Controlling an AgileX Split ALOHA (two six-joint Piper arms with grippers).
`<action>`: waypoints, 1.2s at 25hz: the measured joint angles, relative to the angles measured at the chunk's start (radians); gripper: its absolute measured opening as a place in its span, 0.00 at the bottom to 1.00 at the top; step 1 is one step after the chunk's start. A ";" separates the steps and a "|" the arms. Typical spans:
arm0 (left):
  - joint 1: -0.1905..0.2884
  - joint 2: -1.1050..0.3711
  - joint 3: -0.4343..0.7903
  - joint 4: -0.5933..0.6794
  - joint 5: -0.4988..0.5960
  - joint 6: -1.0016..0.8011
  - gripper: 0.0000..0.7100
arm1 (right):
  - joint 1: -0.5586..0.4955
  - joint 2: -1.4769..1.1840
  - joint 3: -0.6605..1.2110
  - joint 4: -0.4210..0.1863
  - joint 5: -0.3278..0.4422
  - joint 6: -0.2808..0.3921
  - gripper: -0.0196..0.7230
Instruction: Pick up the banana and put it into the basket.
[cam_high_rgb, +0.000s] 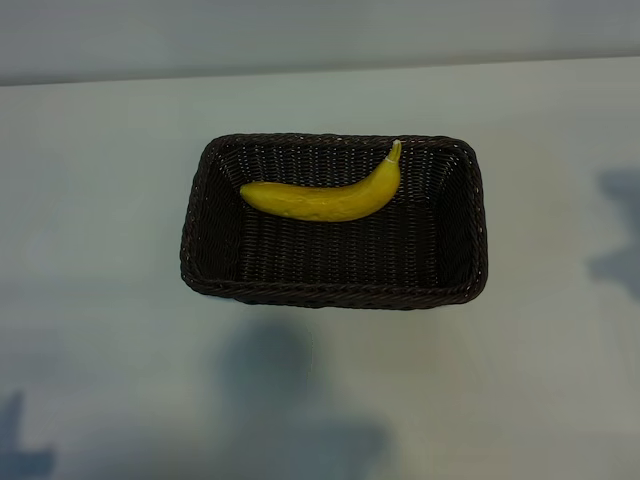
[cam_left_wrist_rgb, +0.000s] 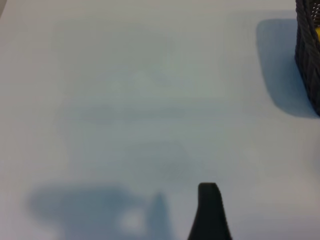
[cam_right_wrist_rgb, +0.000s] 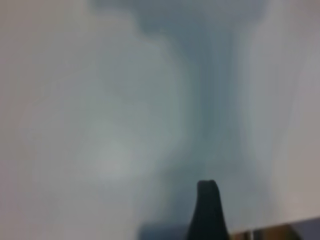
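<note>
The yellow banana (cam_high_rgb: 325, 198) lies inside the dark-brown wicker basket (cam_high_rgb: 330, 290), along its far side, stem tip toward the far right corner. Neither arm shows in the exterior view. In the left wrist view only one dark fingertip (cam_left_wrist_rgb: 209, 205) of my left gripper shows, over bare table, with the basket's wall (cam_left_wrist_rgb: 307, 55) well off to one side and a sliver of the banana (cam_left_wrist_rgb: 318, 32) above its rim. The right wrist view shows one dark fingertip (cam_right_wrist_rgb: 207, 210) of my right gripper over bare table. Nothing is held by either gripper.
The basket stands mid-table on a pale tabletop (cam_high_rgb: 100, 300). Arm shadows fall on the table near the front edge (cam_high_rgb: 290, 410) and at the right side (cam_high_rgb: 620, 230). A brown strip (cam_right_wrist_rgb: 280, 232) shows past the table's edge in the right wrist view.
</note>
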 joint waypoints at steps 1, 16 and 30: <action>0.000 0.000 0.000 0.000 0.000 0.000 0.79 | 0.000 -0.058 0.034 0.006 0.003 0.004 0.77; 0.000 0.000 0.000 0.000 0.000 0.000 0.79 | 0.000 -0.658 0.378 0.031 -0.140 0.010 0.77; 0.000 0.000 0.000 0.000 0.000 -0.002 0.79 | 0.000 -0.937 0.378 0.031 -0.141 0.010 0.77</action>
